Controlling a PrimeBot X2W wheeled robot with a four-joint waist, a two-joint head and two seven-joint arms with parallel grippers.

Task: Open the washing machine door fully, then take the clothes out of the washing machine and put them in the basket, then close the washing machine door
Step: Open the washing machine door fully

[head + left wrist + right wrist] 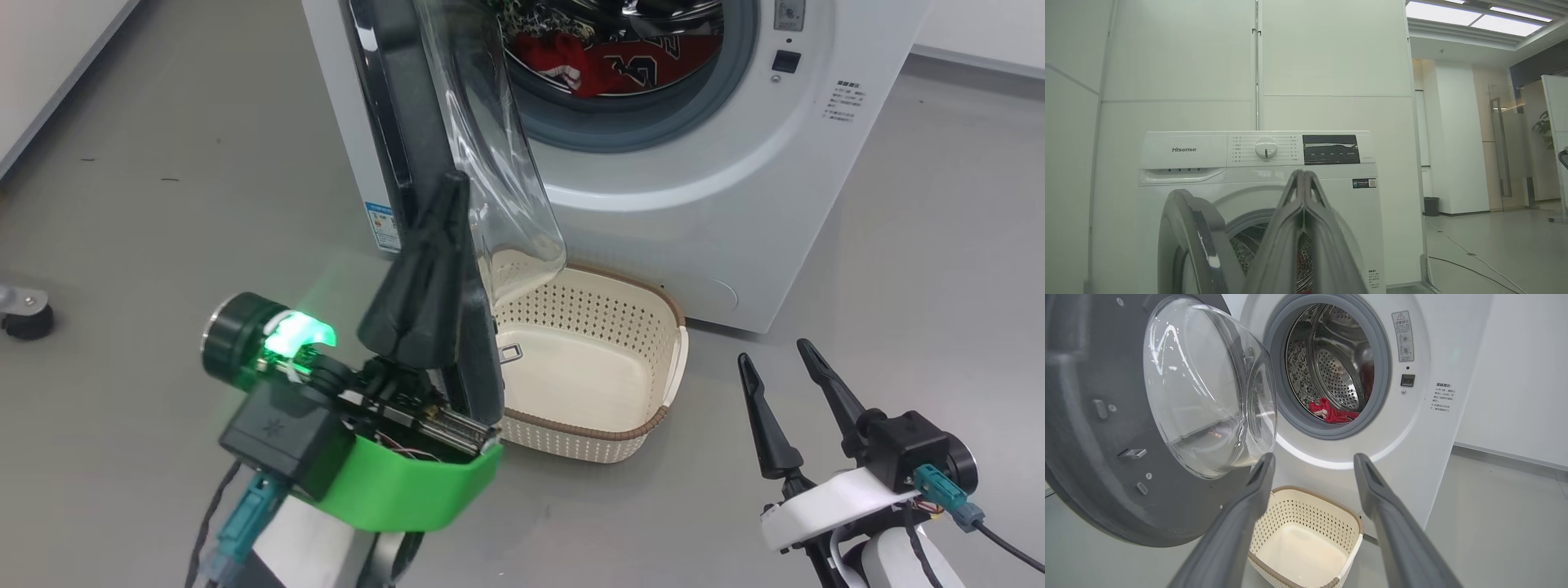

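The washing machine door (408, 122) stood partly open, swung out roughly square to the front of the washing machine (735, 204), as the robot worked at the first stage of its laundry job. The left gripper (454, 184), its two dark fingers pressed together on nothing, was raised beside the door's inner side, close to the glass bowl (1208, 388); whether it actually touched the door could not be told from the head view. The right gripper (774, 353) hung low over the floor (163, 204) with its fingers spread apart and empty, pointing toward the drum (1339, 375). The clothes (588, 61), a red jersey, lay in the bottom of the drum, and the basket (645, 286) sat empty on the floor against the machine's front, under the door's lower edge.

The step in hand appeared to be swinging the door wide. Done well, the closed fingers would press on the black frame's inner face near its free edge (the curved glass would likely let them slide off), following the door's arc away from the opening rather than pushing straight. The push should be gentle and should end once the door cleared the drum mouth, leaving the right arm an unobstructed reach to the jersey, with the basket left undisturbed.
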